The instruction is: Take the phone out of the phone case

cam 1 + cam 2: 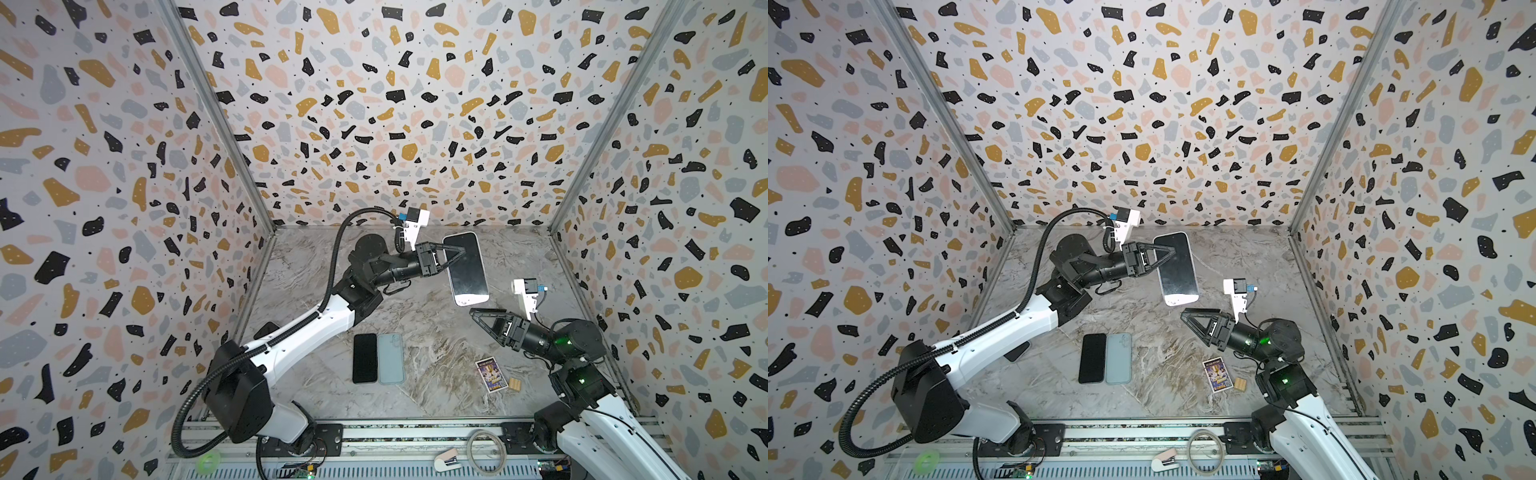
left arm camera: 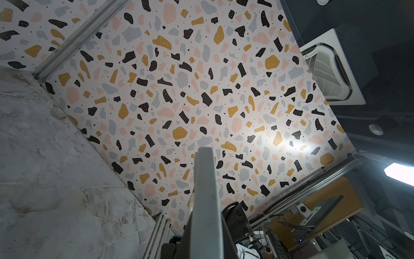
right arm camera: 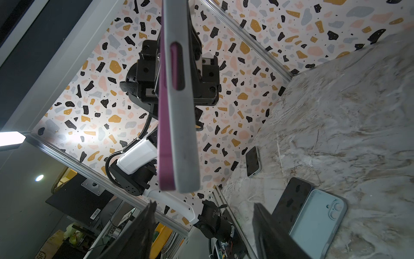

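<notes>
The phone (image 1: pixel 465 270) (image 1: pixel 1177 270) is held up off the table, dark screen facing up, still in its grey phone case (image 3: pixel 186 134). The phone's purple edge (image 3: pixel 163 134) shows along the case in the right wrist view. My left gripper (image 1: pixel 460 249) (image 1: pixel 1172 249) is shut on the cased phone near its far end; the left wrist view shows only the grey case edge (image 2: pixel 206 201). Just below the phone's near end, my right gripper (image 1: pixel 478 313) (image 1: pixel 1187 313) (image 3: pixel 203 206) stands open with nothing between its fingers.
On the marble table lie a black phone (image 1: pixel 365 358) and a light blue phone-shaped piece with camera bumps (image 1: pixel 390 358) side by side. A printed card (image 1: pixel 491 375) and small wooden block (image 1: pixel 515 384) sit near the right arm. Another phone (image 3: pixel 253 161) lies under the left arm.
</notes>
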`<state>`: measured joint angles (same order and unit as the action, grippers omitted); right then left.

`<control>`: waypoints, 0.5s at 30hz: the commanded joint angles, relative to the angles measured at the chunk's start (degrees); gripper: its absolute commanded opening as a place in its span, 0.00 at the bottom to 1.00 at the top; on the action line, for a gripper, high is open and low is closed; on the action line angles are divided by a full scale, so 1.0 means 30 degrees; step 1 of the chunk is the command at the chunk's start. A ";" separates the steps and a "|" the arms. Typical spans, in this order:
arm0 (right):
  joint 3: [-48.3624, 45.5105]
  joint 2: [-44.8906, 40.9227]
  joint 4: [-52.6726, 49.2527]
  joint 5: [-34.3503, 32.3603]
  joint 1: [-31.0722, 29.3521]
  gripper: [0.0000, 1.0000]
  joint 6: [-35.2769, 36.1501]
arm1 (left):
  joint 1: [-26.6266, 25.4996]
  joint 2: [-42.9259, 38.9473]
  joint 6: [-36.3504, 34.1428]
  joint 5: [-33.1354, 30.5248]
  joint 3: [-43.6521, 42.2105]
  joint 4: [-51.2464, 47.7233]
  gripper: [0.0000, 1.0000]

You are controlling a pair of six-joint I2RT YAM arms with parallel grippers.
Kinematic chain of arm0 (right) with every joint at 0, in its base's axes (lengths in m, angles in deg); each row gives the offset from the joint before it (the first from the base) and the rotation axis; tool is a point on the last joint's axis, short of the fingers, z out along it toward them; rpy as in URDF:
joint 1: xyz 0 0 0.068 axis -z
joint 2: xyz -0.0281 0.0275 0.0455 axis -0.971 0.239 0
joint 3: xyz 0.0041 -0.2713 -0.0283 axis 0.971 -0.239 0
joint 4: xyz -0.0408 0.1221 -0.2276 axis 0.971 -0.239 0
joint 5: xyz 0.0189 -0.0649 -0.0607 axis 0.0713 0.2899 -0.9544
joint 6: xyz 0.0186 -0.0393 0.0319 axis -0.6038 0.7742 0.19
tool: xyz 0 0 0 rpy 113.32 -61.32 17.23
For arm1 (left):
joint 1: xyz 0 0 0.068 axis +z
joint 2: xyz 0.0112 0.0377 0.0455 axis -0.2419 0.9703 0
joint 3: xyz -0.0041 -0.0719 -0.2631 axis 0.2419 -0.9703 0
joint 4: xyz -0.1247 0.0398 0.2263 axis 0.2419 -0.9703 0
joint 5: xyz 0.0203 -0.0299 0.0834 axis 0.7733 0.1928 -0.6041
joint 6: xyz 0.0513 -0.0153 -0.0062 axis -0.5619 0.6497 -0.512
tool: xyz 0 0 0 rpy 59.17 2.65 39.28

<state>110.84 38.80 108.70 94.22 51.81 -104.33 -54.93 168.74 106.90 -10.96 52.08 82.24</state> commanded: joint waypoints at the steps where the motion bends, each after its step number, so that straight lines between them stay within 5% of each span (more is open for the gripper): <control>1: 0.0050 0.0030 0.1189 -0.0359 -0.0077 0.70 0.0136 | -0.0069 -0.0579 0.0003 0.0519 0.0211 0.1980 0.00; 15: -0.0073 0.0750 0.1636 -0.0827 -0.0054 0.70 0.0182 | -0.0069 -0.0867 0.0031 0.0776 -0.0139 0.2331 0.00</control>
<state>110.56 41.16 111.12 92.23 51.81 -104.31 -54.93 168.61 106.90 -10.02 51.77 83.20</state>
